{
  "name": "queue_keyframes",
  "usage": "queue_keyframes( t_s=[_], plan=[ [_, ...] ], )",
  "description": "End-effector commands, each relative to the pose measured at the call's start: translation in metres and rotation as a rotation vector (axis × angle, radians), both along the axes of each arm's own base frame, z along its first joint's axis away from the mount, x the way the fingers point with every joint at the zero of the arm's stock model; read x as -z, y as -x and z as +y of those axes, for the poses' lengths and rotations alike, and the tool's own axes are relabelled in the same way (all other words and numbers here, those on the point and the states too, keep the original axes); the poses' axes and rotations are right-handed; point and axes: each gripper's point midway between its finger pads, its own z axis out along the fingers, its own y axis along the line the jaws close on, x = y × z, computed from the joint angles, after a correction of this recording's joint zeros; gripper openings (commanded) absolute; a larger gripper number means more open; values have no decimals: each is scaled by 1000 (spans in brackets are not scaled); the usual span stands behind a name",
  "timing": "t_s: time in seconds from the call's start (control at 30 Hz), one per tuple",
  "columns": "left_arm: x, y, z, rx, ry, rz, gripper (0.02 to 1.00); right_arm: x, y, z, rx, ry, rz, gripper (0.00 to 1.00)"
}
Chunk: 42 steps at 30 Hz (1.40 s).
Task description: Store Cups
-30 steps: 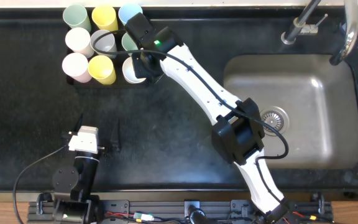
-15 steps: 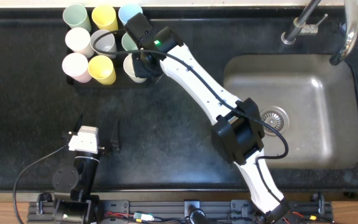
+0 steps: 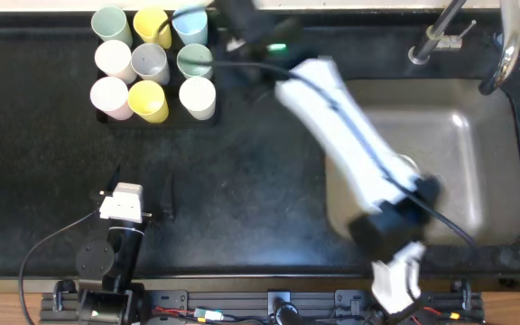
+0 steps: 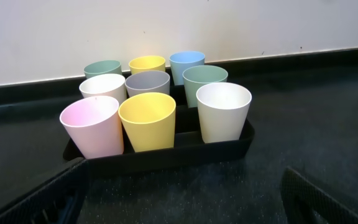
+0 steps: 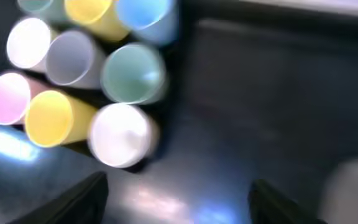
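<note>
On counter (image 3: 242,162), black tray (image 4: 166,157) holds nine cups (image 4: 148,84)

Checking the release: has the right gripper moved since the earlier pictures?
Yes: the right gripper left the white cup in the black tray, shifting toward the sink.

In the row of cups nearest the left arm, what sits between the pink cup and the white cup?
A yellow cup stands upright between the pink cup and the white cup. The left wrist view and the top view both show this.
</note>
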Motion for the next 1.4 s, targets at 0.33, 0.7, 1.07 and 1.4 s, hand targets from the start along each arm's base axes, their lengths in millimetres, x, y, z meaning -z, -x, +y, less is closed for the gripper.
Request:
queue_keyframes(
  t_s=[0.33,0.7,1.07,1.4],
  plan=[
    [-1,0,0,4,-17,-7,1000,-33,98,-225,195,72,-350,998],
    [-1,0,0,4,-17,-7,1000,-14,143,-251,273,-22,-712,998],
    [-1,0,0,4,-17,-7,1000,-2,167,-254,258,-57,-1035,998],
    [-1,0,0,4,-17,-7,1000,35,169,-264,313,-51,-1113,998]
  ],
)
